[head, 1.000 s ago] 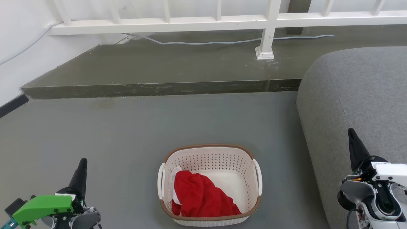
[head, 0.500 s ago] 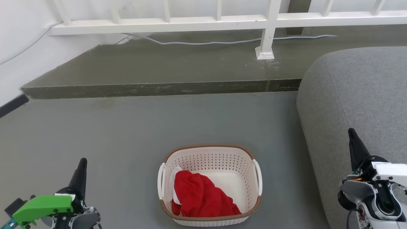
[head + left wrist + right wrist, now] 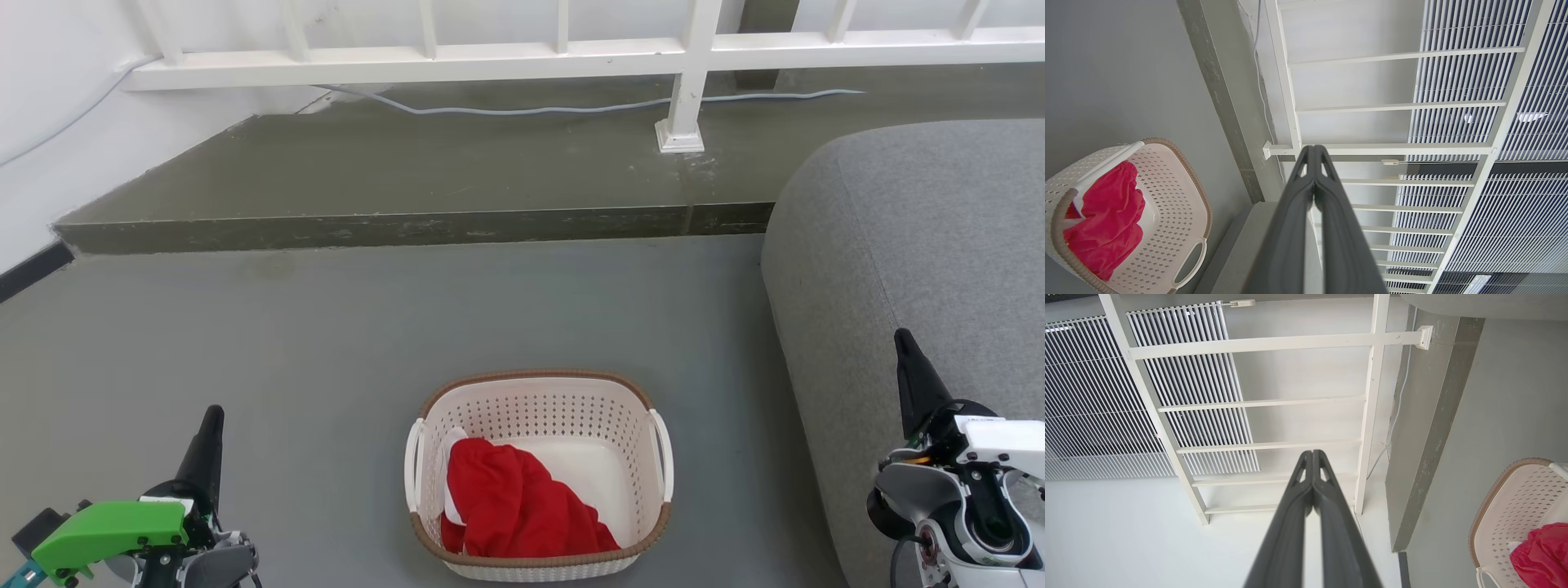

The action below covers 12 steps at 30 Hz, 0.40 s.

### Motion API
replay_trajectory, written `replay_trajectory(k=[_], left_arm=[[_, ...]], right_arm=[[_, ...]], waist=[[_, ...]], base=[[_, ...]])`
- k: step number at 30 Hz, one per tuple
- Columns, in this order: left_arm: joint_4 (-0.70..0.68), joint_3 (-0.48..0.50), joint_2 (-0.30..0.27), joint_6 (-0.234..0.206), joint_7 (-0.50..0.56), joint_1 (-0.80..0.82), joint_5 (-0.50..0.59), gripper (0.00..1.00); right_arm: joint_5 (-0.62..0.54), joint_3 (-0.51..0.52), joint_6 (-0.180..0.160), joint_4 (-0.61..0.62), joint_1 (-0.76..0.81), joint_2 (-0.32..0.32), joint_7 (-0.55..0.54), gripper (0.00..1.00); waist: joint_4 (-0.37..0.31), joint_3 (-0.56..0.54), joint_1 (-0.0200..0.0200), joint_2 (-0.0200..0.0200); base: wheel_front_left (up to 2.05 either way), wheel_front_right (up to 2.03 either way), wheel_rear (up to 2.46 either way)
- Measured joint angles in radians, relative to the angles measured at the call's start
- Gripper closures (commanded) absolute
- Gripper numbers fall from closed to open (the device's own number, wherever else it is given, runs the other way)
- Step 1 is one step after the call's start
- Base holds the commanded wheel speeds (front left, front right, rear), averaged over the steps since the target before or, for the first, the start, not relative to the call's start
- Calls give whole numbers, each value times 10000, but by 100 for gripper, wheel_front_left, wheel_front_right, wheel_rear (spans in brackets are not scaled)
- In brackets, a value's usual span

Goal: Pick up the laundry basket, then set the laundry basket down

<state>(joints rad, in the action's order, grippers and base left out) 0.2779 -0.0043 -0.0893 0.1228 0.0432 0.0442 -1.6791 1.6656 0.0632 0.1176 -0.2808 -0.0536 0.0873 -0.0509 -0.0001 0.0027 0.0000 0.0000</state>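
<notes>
Fingers [image 3: 204,457] well apart from laundry basket [image 3: 539,415]

Bright, even, diffuse light; faint shadow beside the laundry basket [image 3: 539,412]; wide-angle bending in wrist views.

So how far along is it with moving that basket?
Nothing looks done yet: the laundry basket sits on the grey floor with a red garment inside. Nothing is in hand either; the left gripper and right gripper are both shut and empty, well off to either side of it. Left to do: take hold of its white side handles, lift it, then set it down.
</notes>
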Motion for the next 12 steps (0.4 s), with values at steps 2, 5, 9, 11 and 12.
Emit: replay_trajectory(k=[2, 5, 9, 11, 12], left_arm=[[0, 4, 0, 0, 0, 1, 0, 100], [0, 6, 2, 0, 2, 1, 0, 100], [-2, 12, 2, 0, 2, 2, 2, 100], [-2, 13, 2, 0, 2, 2, 2, 100], [-2, 13, 2, 0, 2, 2, 2, 100]], right_arm=[[0, 2, 0, 0, 0, 0, 0, 100], [-2, 4, 10, 2, -1, -2, 0, 100], [-8, 8, 12, 2, -1, -4, 0, 100], [-15, 8, 12, 4, -1, -4, -2, 100], [-15, 10, 12, 4, -1, -4, -2, 100]], waist=[[0, 0, 0, 0], [0, 1, 0, 0], [1, 1, 0, 0], [1, 1, 0, 0], [1, 1, 0, 0]], base=[[0, 0, 0], [0, 0, 0], [0, 0, 0], [0, 0, 0], [0, 0, 0]])
